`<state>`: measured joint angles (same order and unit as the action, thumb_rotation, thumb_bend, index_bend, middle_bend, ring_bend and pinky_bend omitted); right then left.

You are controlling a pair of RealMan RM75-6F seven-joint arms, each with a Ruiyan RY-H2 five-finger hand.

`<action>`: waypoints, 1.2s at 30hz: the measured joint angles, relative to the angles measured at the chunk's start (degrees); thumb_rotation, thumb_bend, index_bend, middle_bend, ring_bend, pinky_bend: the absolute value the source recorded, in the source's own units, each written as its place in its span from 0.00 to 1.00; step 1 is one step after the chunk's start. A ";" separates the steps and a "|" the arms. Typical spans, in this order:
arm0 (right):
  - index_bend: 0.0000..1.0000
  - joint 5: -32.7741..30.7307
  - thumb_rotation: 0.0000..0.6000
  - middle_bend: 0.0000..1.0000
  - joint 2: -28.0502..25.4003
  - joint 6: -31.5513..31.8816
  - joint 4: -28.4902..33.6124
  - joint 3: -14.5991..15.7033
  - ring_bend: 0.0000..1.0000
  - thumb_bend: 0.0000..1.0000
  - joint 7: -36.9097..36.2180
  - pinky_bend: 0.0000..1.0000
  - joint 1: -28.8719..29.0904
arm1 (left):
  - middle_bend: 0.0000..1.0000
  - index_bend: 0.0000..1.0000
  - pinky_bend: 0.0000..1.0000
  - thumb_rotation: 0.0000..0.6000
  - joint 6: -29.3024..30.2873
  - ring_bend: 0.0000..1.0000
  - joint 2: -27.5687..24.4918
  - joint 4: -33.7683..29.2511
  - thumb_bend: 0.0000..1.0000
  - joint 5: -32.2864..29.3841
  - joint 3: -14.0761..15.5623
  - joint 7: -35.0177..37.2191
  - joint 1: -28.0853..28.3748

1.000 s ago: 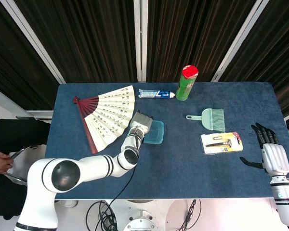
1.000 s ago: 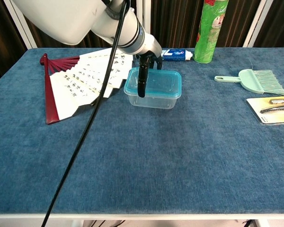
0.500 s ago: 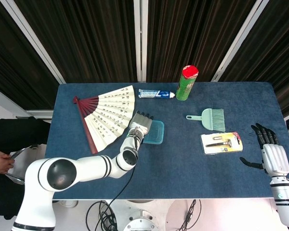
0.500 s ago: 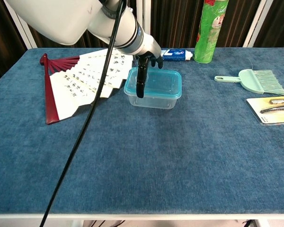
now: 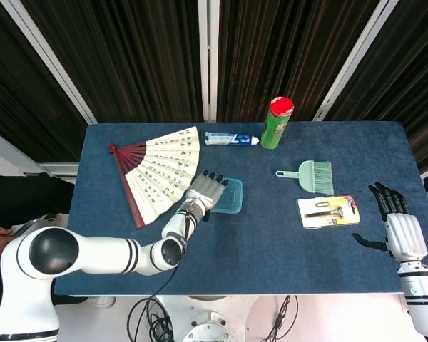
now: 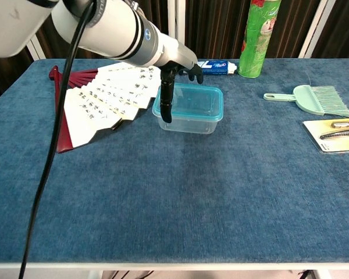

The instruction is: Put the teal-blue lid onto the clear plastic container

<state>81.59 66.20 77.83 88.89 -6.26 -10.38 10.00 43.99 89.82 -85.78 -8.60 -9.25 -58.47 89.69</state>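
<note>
The left hand [image 6: 177,72] hovers over the left end of the teal-blue lid [image 6: 189,102], its dark fingers spread and one long finger hanging down along the lid's near-left corner; it holds nothing, and from these views I cannot tell whether that finger actually touches the rim or only crosses in front of it. The lid lies flat on top of the clear plastic container [image 6: 189,123], apparently square with the walls, so the placing looks done and the hand's position reads either as a final press at the corner or as the moment of letting go. Far off at the right edge of the table, the right hand [image 5: 397,226] rests idle with fingers open and empty, well apart from everything. Just left of the container lies an open paper folding fan with red ribs [image 6: 99,99]; behind it a blue-and-white toothpaste tube [image 6: 217,67] and a tall green canister with a red top [image 5: 277,122]. To the right lie a mint-green hand brush [image 6: 315,98] and a yellow blister card holding a razor [image 5: 329,211]. Everything sits on a dark blue, cloth-covered table [image 6: 180,192], backed by dark pleated curtains [image 5: 143,57] between white frame bars.
</note>
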 measured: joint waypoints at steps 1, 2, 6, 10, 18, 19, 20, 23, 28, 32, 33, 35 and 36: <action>0.00 0.02 1.00 0.00 -0.04 0.10 0.10 0.02 0.00 0.05 0.09 0.00 -0.06 | 0.03 0.09 0.00 1.00 0.06 0.00 0.24 0.41 0.03 -0.12 0.36 0.13 -0.05; 0.00 0.02 1.00 0.00 -0.13 0.23 0.24 0.04 0.00 0.05 0.23 0.00 -0.15 | 0.03 0.09 0.00 1.00 0.12 0.00 0.55 0.93 0.03 -0.27 0.76 0.27 -0.09; 0.00 -0.07 1.00 0.00 -0.34 0.39 0.60 0.04 0.00 0.05 0.58 0.00 -0.30 | 0.03 0.09 0.00 1.00 0.34 0.00 1.63 2.29 0.03 -1.03 2.35 0.76 -0.07; 0.00 0.01 1.00 0.00 -0.34 0.30 0.91 0.06 0.00 0.05 0.91 0.00 -0.22 | 0.03 0.08 0.00 1.00 0.68 0.00 1.90 2.21 0.03 -1.08 2.92 0.86 0.15; 0.00 0.14 1.00 0.00 -0.42 0.50 1.40 0.11 0.00 0.05 1.43 0.00 -0.28 | 0.03 0.09 0.00 1.00 0.77 0.00 2.56 2.06 0.03 -1.48 3.63 1.28 0.35; 0.00 0.17 1.00 0.00 -0.44 0.59 1.47 0.12 0.00 0.05 1.48 0.00 -0.32 | 0.03 0.09 0.00 1.00 0.76 0.00 2.64 2.06 0.03 -1.48 3.72 1.32 0.37; 0.00 0.19 1.00 0.00 -0.46 0.66 1.54 0.14 0.00 0.05 1.53 0.00 -0.38 | 0.03 0.09 0.00 1.00 0.71 0.00 2.70 2.05 0.03 -1.48 3.78 1.37 0.37; 0.00 0.24 1.00 0.00 -0.52 0.88 1.67 0.20 0.00 0.05 1.64 0.00 -0.53 | 0.03 0.09 0.00 1.00 0.63 0.00 2.70 1.96 0.03 -1.26 3.88 1.62 0.31; 0.00 0.57 1.00 0.00 -0.69 1.56 1.93 0.19 0.00 0.05 1.65 0.00 -0.78 | 0.04 0.09 0.00 1.00 1.10 0.00 1.13 0.30 0.03 1.57 3.36 3.13 -0.35; 0.00 0.86 1.00 0.00 -0.78 1.84 2.03 0.25 0.00 0.05 1.57 0.00 -0.92 | 0.05 0.10 0.00 1.00 2.84 0.00 -1.55 -4.13 0.03 6.23 2.78 5.43 -1.72; 0.00 0.91 1.00 0.00 -0.76 1.85 2.02 0.28 0.00 0.05 1.53 0.00 -0.93 | 0.05 0.10 0.00 1.00 3.50 0.00 -2.44 -5.87 0.03 7.90 2.70 6.17 -2.26; 0.00 1.02 1.00 0.00 -0.70 1.88 1.96 0.32 0.00 0.05 1.48 0.00 -0.95 | 0.06 0.11 0.00 1.00 4.54 0.00 -3.68 -8.57 0.03 10.50 2.71 7.23 -3.15; 0.00 1.04 1.00 0.00 -0.68 1.87 1.96 0.34 0.00 0.05 1.50 0.00 -0.94 | 0.07 0.11 0.00 1.00 5.22 0.00 -4.35 -10.23 0.02 12.24 2.82 7.86 -3.74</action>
<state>82.64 65.52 79.70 90.84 -5.92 -8.87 9.06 49.21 85.47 -96.01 3.64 -6.43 -50.60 85.96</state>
